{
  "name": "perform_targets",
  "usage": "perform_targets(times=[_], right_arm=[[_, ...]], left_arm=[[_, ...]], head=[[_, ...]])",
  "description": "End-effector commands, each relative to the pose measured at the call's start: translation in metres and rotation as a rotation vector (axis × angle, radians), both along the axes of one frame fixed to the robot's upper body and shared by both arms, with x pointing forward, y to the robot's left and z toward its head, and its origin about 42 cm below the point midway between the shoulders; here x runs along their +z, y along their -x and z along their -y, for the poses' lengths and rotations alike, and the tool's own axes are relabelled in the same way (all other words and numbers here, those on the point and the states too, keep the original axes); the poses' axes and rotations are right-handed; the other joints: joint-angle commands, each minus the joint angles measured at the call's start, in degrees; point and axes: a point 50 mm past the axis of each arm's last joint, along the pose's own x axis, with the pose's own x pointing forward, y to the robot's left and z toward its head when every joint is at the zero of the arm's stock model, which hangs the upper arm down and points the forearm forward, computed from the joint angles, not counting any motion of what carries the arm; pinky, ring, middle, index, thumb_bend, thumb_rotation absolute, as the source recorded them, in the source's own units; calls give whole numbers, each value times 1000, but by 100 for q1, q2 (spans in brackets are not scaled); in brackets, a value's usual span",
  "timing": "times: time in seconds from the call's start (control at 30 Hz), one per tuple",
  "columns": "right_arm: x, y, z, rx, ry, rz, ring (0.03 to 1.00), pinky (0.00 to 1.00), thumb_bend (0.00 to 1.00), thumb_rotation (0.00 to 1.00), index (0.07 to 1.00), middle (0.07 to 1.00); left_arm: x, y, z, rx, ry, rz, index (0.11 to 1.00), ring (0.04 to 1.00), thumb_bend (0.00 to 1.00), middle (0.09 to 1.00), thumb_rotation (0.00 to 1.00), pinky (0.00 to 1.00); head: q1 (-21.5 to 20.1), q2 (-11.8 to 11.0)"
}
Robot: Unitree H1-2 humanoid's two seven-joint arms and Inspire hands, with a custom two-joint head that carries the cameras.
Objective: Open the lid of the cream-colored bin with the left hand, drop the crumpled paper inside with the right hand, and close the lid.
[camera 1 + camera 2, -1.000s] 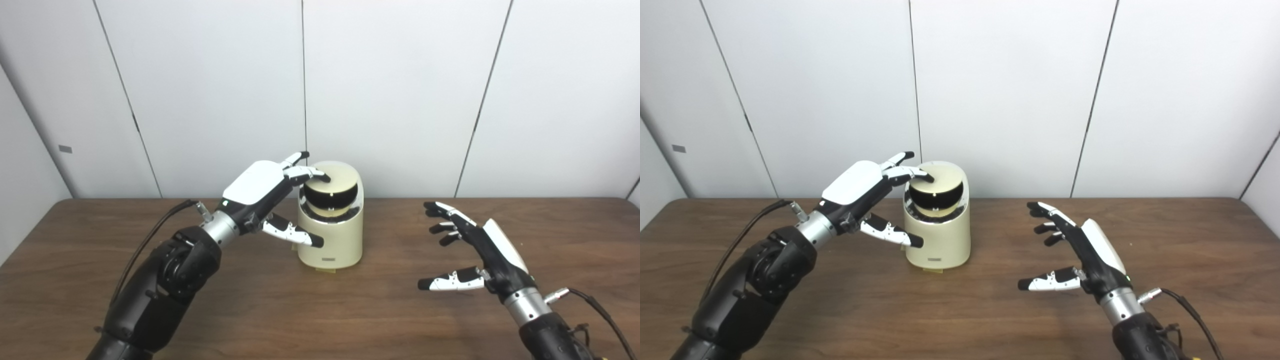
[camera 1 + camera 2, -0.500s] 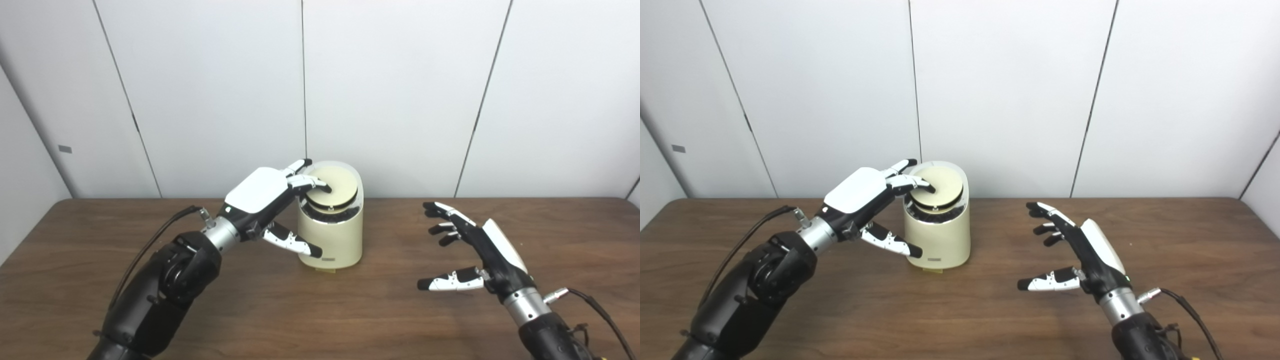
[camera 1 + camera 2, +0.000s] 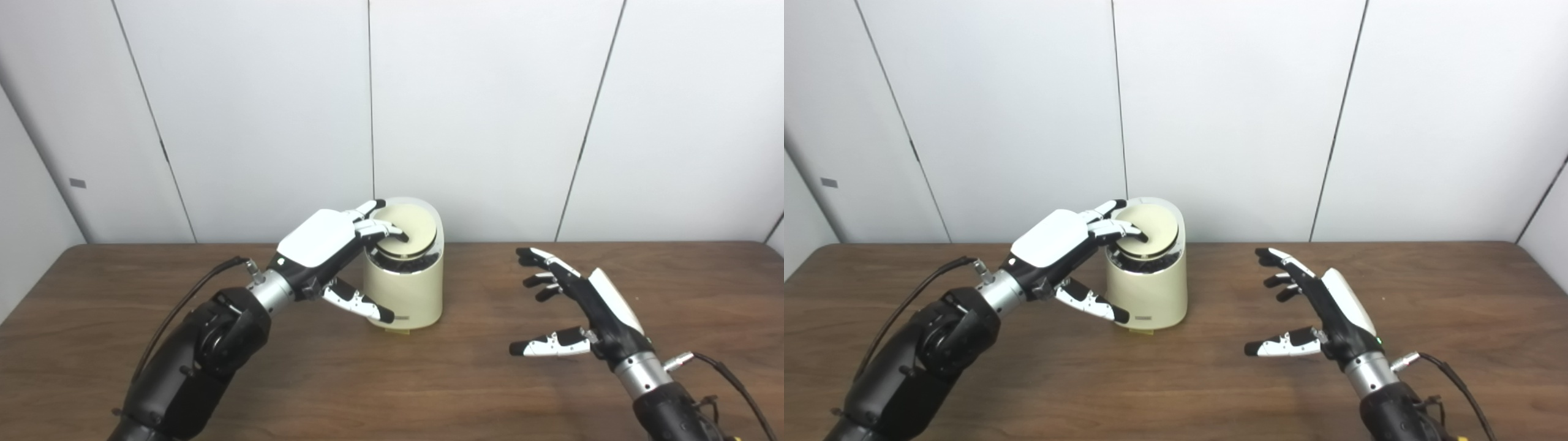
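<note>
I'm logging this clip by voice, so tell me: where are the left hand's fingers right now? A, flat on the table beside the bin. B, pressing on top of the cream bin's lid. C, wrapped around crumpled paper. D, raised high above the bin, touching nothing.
B: the left hand reaches over the cream bin and its fingers rest on the round lid, while the right hand hovers open, apart from it.

Layout around the bin point(image 3: 404, 288) on the table point(image 3: 392, 380)
The left hand point(image 3: 324, 242) is placed left of the bin, fingertips point(image 3: 395, 233) on its lid point(image 3: 409, 223); the right hand point(image 3: 585, 306) is held well right of it
</note>
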Motion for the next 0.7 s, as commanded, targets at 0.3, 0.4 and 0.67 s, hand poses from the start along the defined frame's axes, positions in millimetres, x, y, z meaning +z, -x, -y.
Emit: perform_targets(times=[0.3, 0.4, 0.67], right_arm=[[23, -2, -1, 7, -7, 88, 725, 602, 848, 82, 848, 831], [22, -1, -1, 5, -5, 91, 722, 600, 850, 75, 846, 834], [24, -1, -1, 8, -8, 92, 719, 601, 845, 72, 849, 839]], left_arm=[[18, 0, 3, -16, -65, 93, 823, 974, 956, 822, 441, 906], [16, 0, 4, 16, -171, 148, 820, 967, 963, 818, 469, 899], [15, 0, 7, 93, -346, 144, 783, 979, 957, 792, 468, 999]], head=[[-5, 31], [-5, 31], [-9, 74]])
